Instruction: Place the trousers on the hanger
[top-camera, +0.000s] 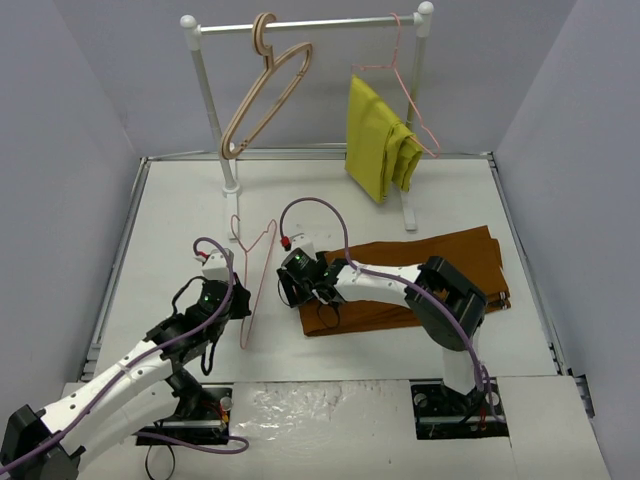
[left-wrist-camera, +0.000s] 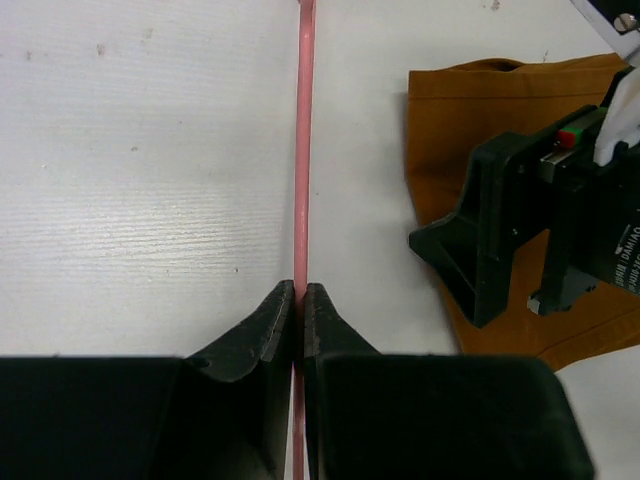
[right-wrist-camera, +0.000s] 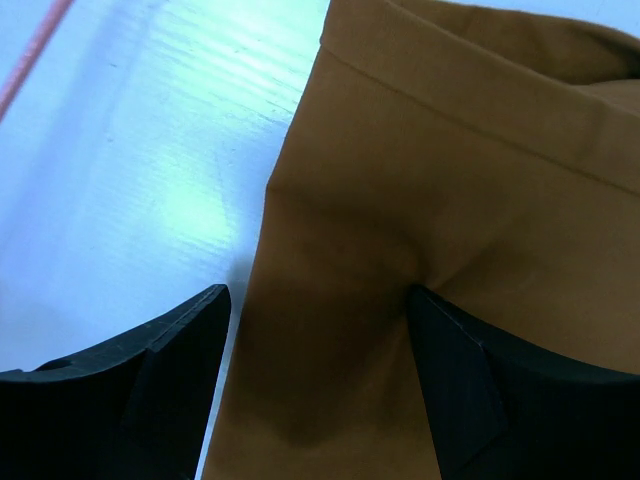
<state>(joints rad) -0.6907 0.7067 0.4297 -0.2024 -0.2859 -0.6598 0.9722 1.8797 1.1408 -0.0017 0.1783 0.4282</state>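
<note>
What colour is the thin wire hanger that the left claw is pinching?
Pink. The hanger shows best in the left wrist view, pinched by the left gripper.

On the table the trousers lie right of the middle, and the hanger is held upright just left of them. The left gripper is on the hanger's wire, the right gripper over the trousers' left end. Behind them a rail carries a wooden hanger at left and a folded garment at right

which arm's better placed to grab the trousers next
Right. The right gripper is open and straddles the edge of the trousers. The left gripper is shut on the hanger, off to the side of the cloth, so it is occupied.
</note>
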